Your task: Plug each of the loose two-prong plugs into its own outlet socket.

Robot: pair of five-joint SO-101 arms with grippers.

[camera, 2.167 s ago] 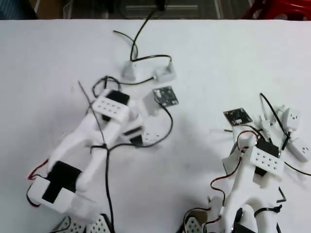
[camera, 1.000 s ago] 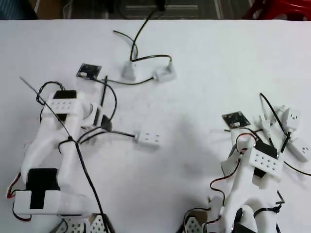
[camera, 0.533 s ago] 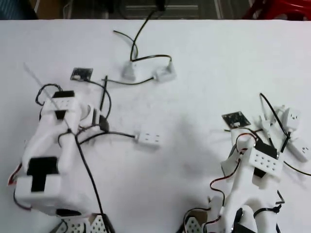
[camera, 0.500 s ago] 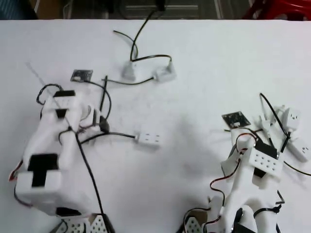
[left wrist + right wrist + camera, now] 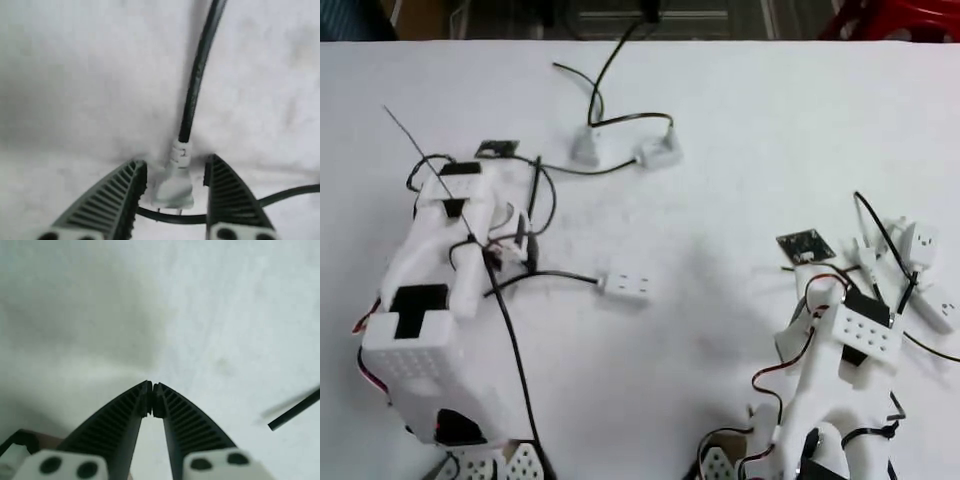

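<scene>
On the white surface (image 5: 740, 120), the left fingers (image 5: 122, 197), released, flank a white two-prong plug (image 5: 174, 186); a black cable (image 5: 295, 192) crosses at its prongs. The right fingers (image 5: 125, 420) are clenched, empty, near a circuit board (image 5: 807, 243). An outlet socket (image 5: 625, 286) lies well apart from both

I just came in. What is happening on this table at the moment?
Two white robot arms are working with plugs and sockets on a white table. The left claw is open and straddles a white two-prong plug on a black cable, with one finger on each side and not yet closed on it. A white socket block lies nearby. The right claw is shut and empty over bare table, beside a cluster of white sockets and plugs.
</scene>
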